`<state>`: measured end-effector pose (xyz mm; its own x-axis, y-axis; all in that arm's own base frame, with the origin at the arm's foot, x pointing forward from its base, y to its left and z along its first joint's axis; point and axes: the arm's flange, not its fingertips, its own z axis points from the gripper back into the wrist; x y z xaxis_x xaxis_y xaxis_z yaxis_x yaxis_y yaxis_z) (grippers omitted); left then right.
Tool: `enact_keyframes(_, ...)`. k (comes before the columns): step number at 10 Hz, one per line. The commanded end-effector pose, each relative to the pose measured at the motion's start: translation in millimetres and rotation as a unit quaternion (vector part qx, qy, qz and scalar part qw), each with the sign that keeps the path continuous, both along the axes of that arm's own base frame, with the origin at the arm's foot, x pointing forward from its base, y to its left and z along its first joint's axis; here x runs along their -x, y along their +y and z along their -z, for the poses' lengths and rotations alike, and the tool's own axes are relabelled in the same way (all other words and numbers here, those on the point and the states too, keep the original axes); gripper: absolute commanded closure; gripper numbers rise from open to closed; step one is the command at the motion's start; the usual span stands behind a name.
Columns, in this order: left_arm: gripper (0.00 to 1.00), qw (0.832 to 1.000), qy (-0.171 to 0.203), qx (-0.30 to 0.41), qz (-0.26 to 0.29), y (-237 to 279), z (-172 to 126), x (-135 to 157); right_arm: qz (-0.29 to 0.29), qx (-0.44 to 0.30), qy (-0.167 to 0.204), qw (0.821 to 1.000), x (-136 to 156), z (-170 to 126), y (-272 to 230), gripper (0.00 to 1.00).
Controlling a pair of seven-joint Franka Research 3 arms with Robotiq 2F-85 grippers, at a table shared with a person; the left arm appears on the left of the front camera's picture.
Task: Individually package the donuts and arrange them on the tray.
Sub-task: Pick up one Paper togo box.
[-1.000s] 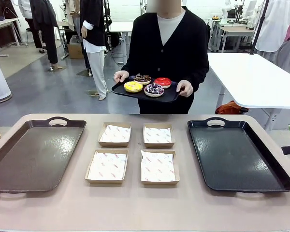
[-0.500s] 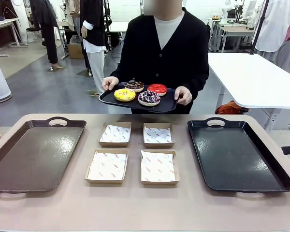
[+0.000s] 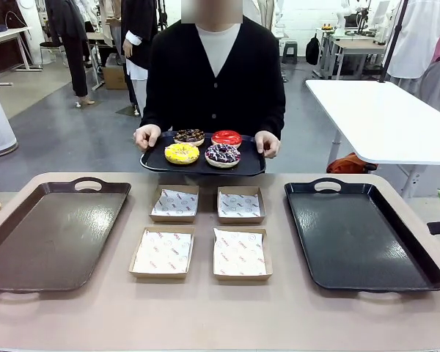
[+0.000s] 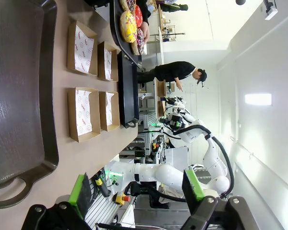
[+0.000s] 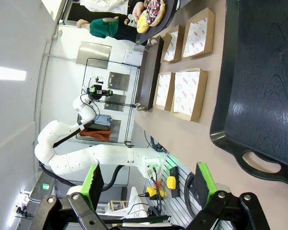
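**A:** Where are the donuts?

**B:** All four sit on a small serving tray (image 3: pixel 202 170) that the person holds at the far edge of the table (image 3: pixel 205 315), with the right hand (image 3: pixel 147 136) at one end and the left hand (image 3: pixel 267 143) at the other. The yellow donut (image 3: pixel 182 153) and purple donut (image 3: pixel 222 154) are in front. The brown donut (image 3: pixel 189 136) and red donut (image 3: pixel 226 137) are behind.

**A:** And the grippers?

**B:** The left gripper (image 4: pixel 136 187) and right gripper (image 5: pixel 148 179) hang over the near side, fingers spread wide with nothing between them.

**A:** What makes this step go well?

**B:** I'd wait until the serving tray is set down or held steady. Then I'd take one donut at a time, front row first. A light grip across the ring should keep the glaze from smearing. Each donut wants lowering flat onto the paper of its own box. The four boxes (image 3: pixel 163 252) lie between the brown tray (image 3: pixel 29 242) and the black tray (image 3: pixel 352 242), apart from both.

**A:** What's hard to make out?

**B:** I can't tell whether the serving tray touches the table or floats just above it. The yellow donut partly hides the brown one. Both wrist views cut the donuts off at the top edge. The print on the paper is too small to read. Which big tray is meant for the filled boxes, I can't say.
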<state>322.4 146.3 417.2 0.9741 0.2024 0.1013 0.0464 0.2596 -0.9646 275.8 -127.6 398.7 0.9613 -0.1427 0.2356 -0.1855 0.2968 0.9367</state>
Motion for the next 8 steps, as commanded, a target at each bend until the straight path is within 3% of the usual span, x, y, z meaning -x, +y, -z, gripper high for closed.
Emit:
enact_keyframes(1, 0.00, 1.000, -0.003, 0.008, -0.001, -0.4, -1.2, -0.2, 0.000, -0.003, -0.003, 1.000, -0.3, 0.1, -0.4, 0.00)
enact_keyframes(8, 0.00, 1.000, -0.003, 0.008, -0.001, -0.4, -1.2, -0.2, 0.000, -0.003, -0.003, 1.000, -0.3, 0.1, -0.4, 0.00)
